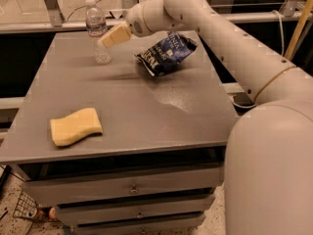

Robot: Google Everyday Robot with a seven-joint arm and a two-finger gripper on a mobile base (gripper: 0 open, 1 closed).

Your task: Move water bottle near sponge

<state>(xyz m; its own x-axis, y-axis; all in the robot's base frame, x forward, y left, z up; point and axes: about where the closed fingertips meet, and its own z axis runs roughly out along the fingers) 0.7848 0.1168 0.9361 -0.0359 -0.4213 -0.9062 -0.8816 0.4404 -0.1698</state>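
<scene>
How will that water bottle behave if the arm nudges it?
The water bottle stands tall and narrow, so it likely tips easily. It looks like clear thin plastic, so it is probably light and slippery. The gripper is right beside it.

A crumpled blue snack bag [166, 54] lies on the grey table [146, 109], perhaps a wire basket [25, 210] below.

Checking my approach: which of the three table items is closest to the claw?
The water bottle, upright at the far-left corner; the claw is right beside it. The blue snack bag lies farther right, the sponge near the front.
</scene>
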